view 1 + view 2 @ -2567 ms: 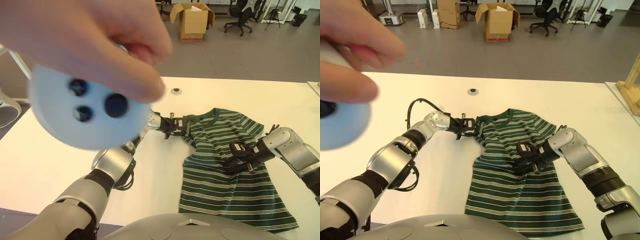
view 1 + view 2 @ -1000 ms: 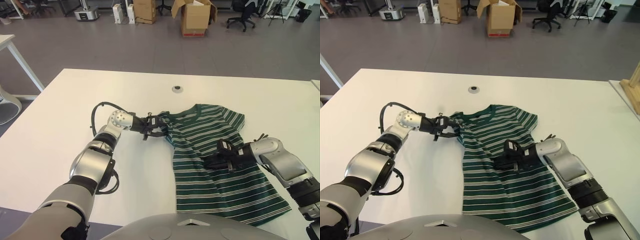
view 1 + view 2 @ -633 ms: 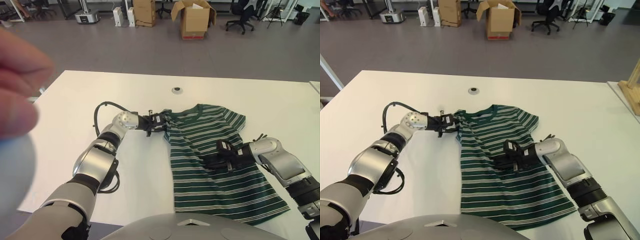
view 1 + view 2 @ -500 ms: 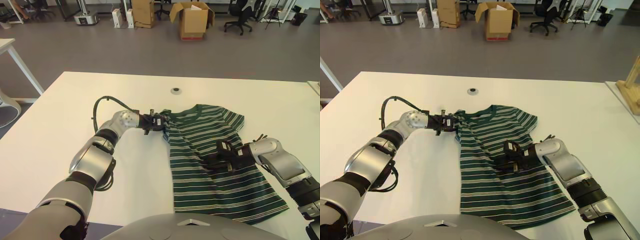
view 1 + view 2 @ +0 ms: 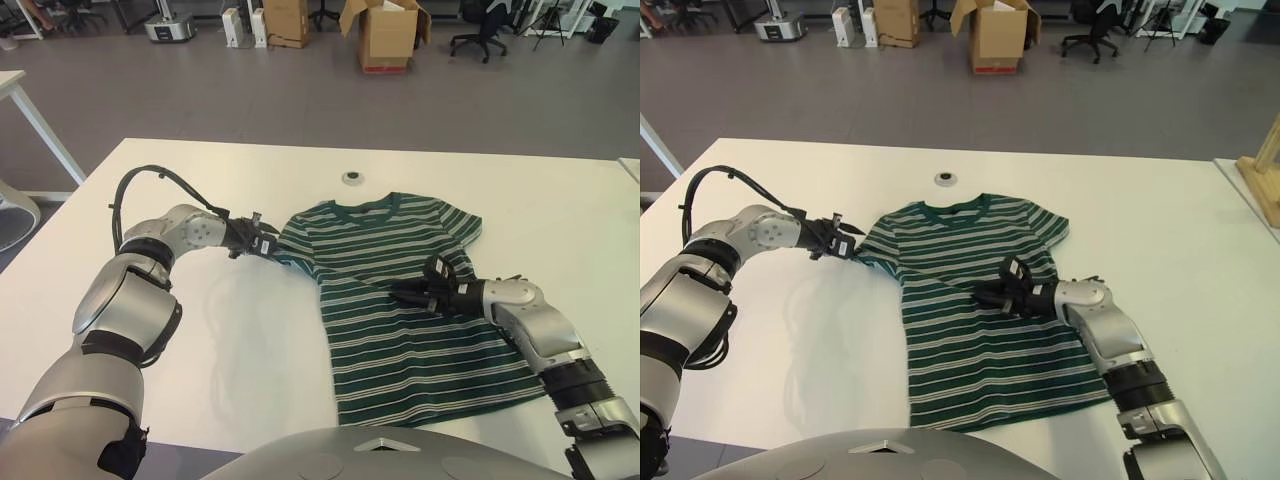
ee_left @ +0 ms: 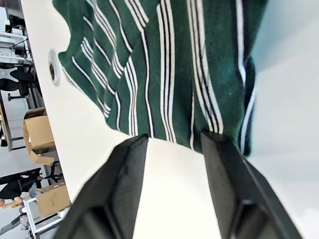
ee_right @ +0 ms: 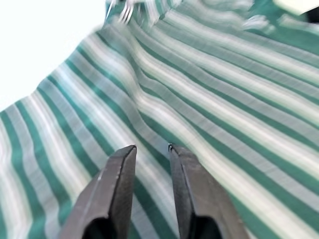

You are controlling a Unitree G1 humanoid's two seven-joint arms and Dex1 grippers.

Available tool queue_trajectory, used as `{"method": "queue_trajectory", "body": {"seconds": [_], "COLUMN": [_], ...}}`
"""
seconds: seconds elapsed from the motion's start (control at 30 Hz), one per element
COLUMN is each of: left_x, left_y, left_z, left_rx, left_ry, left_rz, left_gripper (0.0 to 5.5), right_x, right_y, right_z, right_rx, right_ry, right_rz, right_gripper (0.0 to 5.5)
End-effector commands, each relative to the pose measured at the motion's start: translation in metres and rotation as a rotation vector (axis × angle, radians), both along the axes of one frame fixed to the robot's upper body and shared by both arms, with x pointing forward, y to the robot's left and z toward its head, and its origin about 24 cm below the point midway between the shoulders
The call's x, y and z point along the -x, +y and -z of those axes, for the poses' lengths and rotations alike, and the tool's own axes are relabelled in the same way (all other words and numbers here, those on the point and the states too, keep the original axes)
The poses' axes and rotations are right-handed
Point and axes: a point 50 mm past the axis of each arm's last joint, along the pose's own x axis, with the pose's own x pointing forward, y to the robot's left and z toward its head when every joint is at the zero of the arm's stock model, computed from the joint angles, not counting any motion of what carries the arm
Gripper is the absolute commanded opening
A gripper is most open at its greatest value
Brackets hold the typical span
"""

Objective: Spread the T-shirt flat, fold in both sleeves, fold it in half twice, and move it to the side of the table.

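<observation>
A green T-shirt with white stripes (image 5: 385, 245) lies face up on the white table (image 5: 230, 340), collar away from me, hem toward me, both sleeves out to the sides. My left gripper (image 5: 265, 247) is at the tip of the shirt's left sleeve (image 6: 164, 74). Its fingers stand apart, with the sleeve's hem right at the fingertips (image 6: 137, 144). My right gripper (image 5: 410, 292) rests low over the middle of the shirt. Its fingers (image 7: 122, 164) stand slightly apart over flat striped cloth (image 7: 224, 124), with no fold between them.
A small round grommet (image 5: 351, 178) sits in the table just beyond the collar. Bare tabletop stretches to the left and right of the shirt. A wooden stand (image 5: 1265, 175) is off the table's right edge. Boxes (image 5: 387, 35) and chairs stand on the floor far behind.
My left gripper has drawn the left sleeve out to the left. The shirt has slid left and lies flatter. My right gripper moved left with the shirt's middle.
</observation>
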Motion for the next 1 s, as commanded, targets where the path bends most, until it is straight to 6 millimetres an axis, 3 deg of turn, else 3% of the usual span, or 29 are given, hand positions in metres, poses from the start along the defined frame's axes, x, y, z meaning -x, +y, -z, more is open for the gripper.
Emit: {"method": "queue_trajectory", "body": {"seconds": [0.03,0.1,0.17,0.23,0.3,0.4,0.47,0.57,0.73,0.8,0.87,0.93,1.0], "left_x": [-0.024,-0.028,-0.026,0.005,0.045,0.105,0.133,0.134,0.131,0.113,0.100,0.100,0.104], "left_y": [-0.012,-0.015,-0.023,-0.045,-0.061,-0.061,-0.063,-0.062,-0.007,-0.024,-0.052,-0.062,-0.057], "left_z": [-0.040,-0.058,-0.067,-0.029,0.009,0.070,0.099,0.117,0.096,0.072,0.033,0.008,-0.001], "left_rx": [0.338,0.481,0.644,0.735,0.784,0.648,0.576,0.535,0.189,0.317,0.477,0.452,0.300], "left_ry": [-0.163,-0.208,-0.135,0.318,0.662,1.075,1.197,1.104,0.999,0.941,0.877,0.853,0.876], "left_rz": [-0.174,-0.188,-0.144,0.031,0.155,0.165,0.134,0.055,0.207,0.243,0.344,0.419,0.420], "left_gripper": [1.94,1.94,1.94,1.94,1.94,1.94,1.94,1.94,1.94,1.94,1.94,1.94,1.94], "right_x": [-0.025,-0.024,-0.024,-0.026,-0.027,-0.028,-0.027,-0.026,-0.019,-0.017,-0.015,-0.012,-0.010], "right_y": [0.007,-0.002,-0.016,-0.037,-0.049,-0.052,-0.053,-0.052,-0.056,-0.053,-0.050,-0.050,-0.049], "right_z": [-0.041,-0.056,-0.065,-0.073,-0.078,-0.078,-0.076,-0.075,-0.068,-0.064,-0.061,-0.059,-0.056], "right_rx": [-0.282,-0.340,-0.342,-0.340,-0.343,-0.348,-0.352,-0.353,-0.340,-0.345,-0.346,-0.348,-0.351], "right_ry": [-0.049,-0.032,-0.033,-0.061,-0.086,-0.089,-0.081,-0.074,-0.065,-0.063,-0.053,-0.048,-0.042], "right_rz": [0.134,0.126,0.153,0.232,0.288,0.304,0.307,0.304,0.336,0.346,0.341,0.346,0.352], "right_gripper": [1.21,1.21,1.21,1.21,1.21,1.21,1.21,1.21,1.21,1.21,1.21,1.21,1.21]}}
